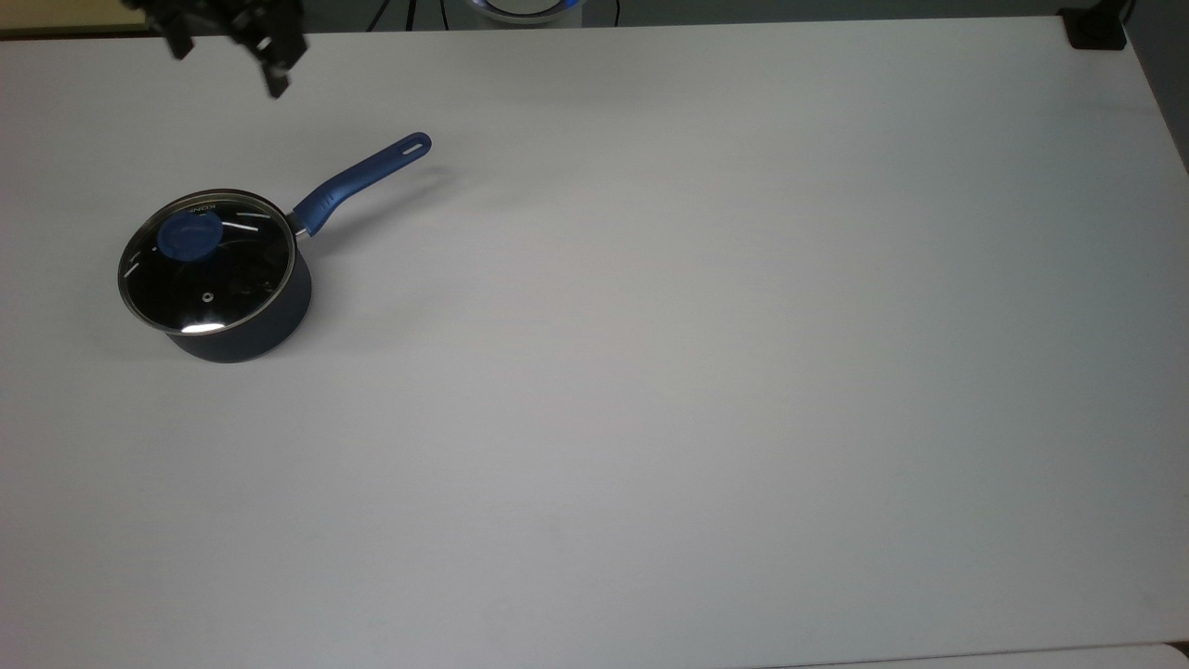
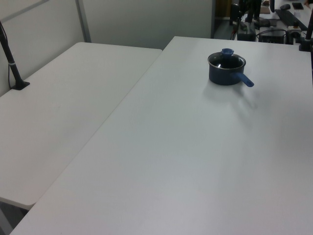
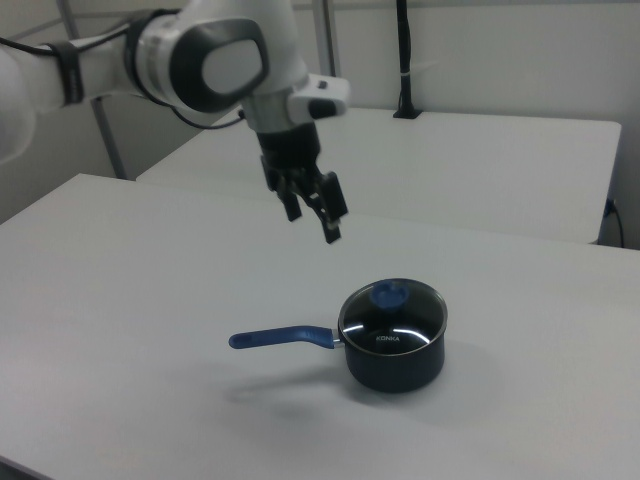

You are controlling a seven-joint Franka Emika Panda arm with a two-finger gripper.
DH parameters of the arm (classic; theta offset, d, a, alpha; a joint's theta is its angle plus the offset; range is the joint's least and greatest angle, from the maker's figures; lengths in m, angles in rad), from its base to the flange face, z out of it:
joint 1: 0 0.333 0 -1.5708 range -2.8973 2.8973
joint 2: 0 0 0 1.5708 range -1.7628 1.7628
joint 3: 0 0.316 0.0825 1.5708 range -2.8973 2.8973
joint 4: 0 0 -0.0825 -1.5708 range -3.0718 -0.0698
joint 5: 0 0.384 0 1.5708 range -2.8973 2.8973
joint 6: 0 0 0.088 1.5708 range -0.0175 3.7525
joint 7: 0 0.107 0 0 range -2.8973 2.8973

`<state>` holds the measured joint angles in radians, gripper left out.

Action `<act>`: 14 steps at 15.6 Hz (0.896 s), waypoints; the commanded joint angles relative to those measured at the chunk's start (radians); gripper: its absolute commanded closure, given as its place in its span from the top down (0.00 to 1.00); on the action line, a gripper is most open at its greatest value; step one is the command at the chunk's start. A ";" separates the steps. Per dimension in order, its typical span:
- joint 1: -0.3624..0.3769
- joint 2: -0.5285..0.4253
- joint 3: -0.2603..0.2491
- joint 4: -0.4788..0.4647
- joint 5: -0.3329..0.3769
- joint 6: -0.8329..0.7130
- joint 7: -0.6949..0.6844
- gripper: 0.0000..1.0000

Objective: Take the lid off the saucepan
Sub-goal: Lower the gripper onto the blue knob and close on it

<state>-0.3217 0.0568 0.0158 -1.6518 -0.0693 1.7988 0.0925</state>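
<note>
navy saucepan (image 1: 243, 336), blue knob (image 1: 189, 234), white table (image 1: 706, 372)

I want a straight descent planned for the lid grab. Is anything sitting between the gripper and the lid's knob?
Nothing visible does. The gripper hangs open in the air, up and to the right view's left of the saucepan. The lid sits on the saucepan with its blue knob exposed, and the table around it is bare.

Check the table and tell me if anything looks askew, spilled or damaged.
Nothing stands out. The lid sits level and centred on the saucepan, which stands upright on the white table with no spill around it. The claw hangs open in the air, apart from the pan.
</note>
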 commanded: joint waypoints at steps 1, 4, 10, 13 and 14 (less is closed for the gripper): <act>-0.023 0.069 0.006 0.015 -0.012 0.048 0.012 1.00; -0.028 0.121 0.006 0.015 -0.006 0.103 0.021 1.00; -0.046 0.215 0.003 0.015 -0.032 0.243 -0.017 1.00; -0.068 0.251 0.003 0.017 -0.038 0.257 -0.133 1.00; -0.071 0.264 0.003 0.026 -0.037 0.266 -0.172 1.00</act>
<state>-0.3747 0.2839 0.0158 -1.6514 -0.0979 2.0417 0.0348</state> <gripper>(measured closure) 0.000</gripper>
